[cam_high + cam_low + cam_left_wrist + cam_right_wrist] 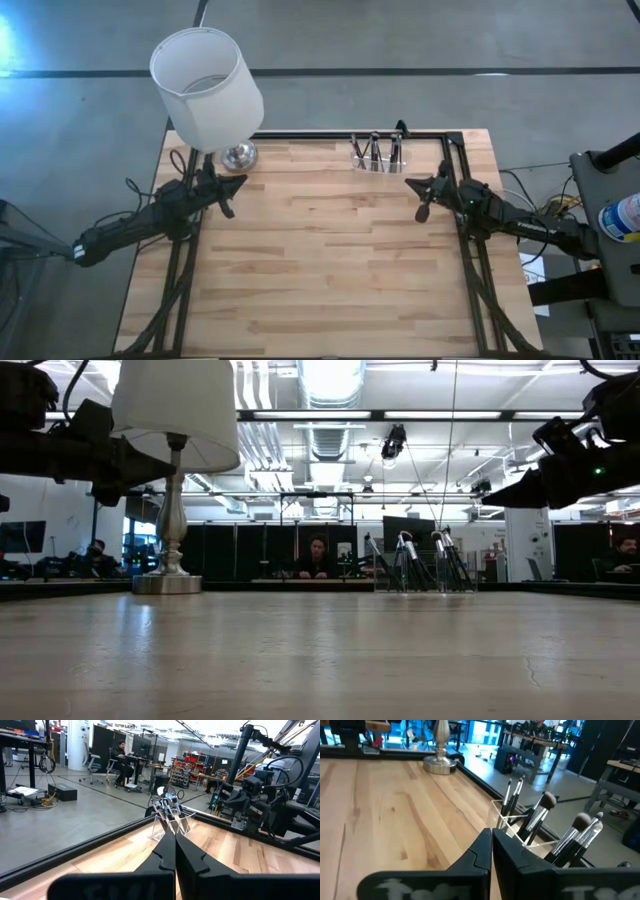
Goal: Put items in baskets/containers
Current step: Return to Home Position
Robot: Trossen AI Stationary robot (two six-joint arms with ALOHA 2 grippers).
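Well, brushes (pixel 375 147) stand in the clear holder (pixel 378 164), upper middle.
I see the left gripper (pixel 234 192) mid-left and right gripper (pixel 422 196) mid-right, both closed, holding nothing.

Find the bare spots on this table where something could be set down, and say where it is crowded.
The biggest bare stretch of table runs between the left pincer and right pincer, down to the edge opposite the lamp. A smaller gap lies between lamp and clear holder. Crowded: right around the brushes and the lamp.
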